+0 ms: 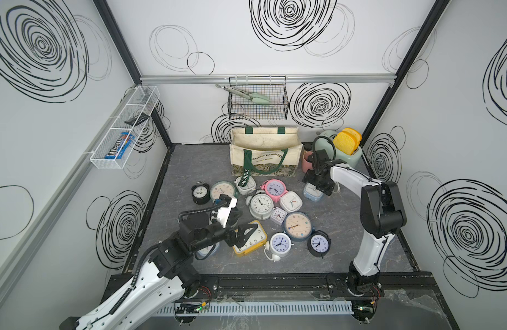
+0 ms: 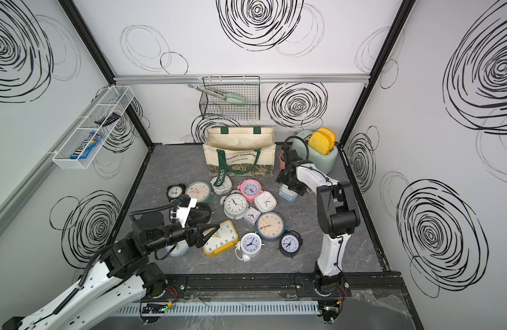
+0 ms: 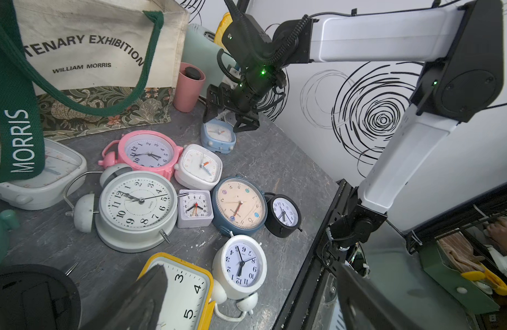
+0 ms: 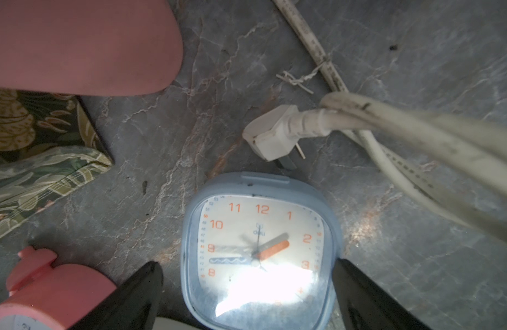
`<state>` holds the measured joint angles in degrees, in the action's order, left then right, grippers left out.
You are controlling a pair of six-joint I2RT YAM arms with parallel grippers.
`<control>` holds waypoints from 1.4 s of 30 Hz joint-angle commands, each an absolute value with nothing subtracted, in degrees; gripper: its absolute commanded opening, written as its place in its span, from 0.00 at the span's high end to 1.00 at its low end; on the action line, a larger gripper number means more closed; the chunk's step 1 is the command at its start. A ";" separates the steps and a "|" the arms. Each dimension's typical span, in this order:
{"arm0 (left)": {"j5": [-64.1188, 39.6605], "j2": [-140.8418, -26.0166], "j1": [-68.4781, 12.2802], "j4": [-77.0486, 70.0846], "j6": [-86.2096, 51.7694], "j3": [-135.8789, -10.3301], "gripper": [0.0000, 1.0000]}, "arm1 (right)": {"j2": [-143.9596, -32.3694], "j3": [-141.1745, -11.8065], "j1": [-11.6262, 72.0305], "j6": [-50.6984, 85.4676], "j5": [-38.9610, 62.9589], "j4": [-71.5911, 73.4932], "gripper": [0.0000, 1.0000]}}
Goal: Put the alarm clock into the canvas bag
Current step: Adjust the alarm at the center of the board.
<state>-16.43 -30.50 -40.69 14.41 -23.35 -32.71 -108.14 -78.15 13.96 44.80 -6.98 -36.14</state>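
**Clocks on the bench, bag open: packing not yet under way**

In both top views the cream canvas bag [image 1: 265, 148] stands upright at the back of the grey marbled bench [image 1: 343, 257], with no clock visible in its open mouth. The right claw [image 1: 316, 187] hangs spread wide over the pale-blue alarm clock [image 1: 312, 195] near the bag's corner. The left claw [image 1: 246, 235], equally wide and empty, hovers above a yellow-framed rectangular clock [image 1: 250, 246]. The left wrist view shows glossy plastic cases, round or rounded-square, some twin-belled, and the bag's woven green handle [image 3: 17, 137] draped over a white clock [image 3: 46, 183]. The right wrist view shows the blue clock face-up between two black fingers [image 4: 143, 285], its smooth shell seemingly untouched and its lens glaring. Grasp, lift and drop all appear left to do.
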 commanded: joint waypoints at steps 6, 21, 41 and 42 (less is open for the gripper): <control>-16.57 -29.44 -39.43 13.10 -23.03 -32.55 0.04 | -109.43 -78.72 14.04 46.56 -10.90 -42.17 0.03; -17.18 -29.58 -37.79 13.10 -22.85 -32.34 0.04 | -101.31 -73.16 15.42 45.82 -13.28 -36.40 0.03; -16.79 -29.88 -37.88 13.18 -22.83 -32.26 0.04 | -102.26 -69.09 12.55 43.90 -4.86 -33.08 0.03; -16.79 -29.88 -37.88 13.10 -22.77 -32.26 0.04 | -102.53 -69.32 12.39 44.16 -4.34 -33.00 0.03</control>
<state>-16.64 -29.93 -38.11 14.55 -23.35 -32.56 -102.32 -69.14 12.73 41.43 -6.57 -33.23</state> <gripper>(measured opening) 0.960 0.974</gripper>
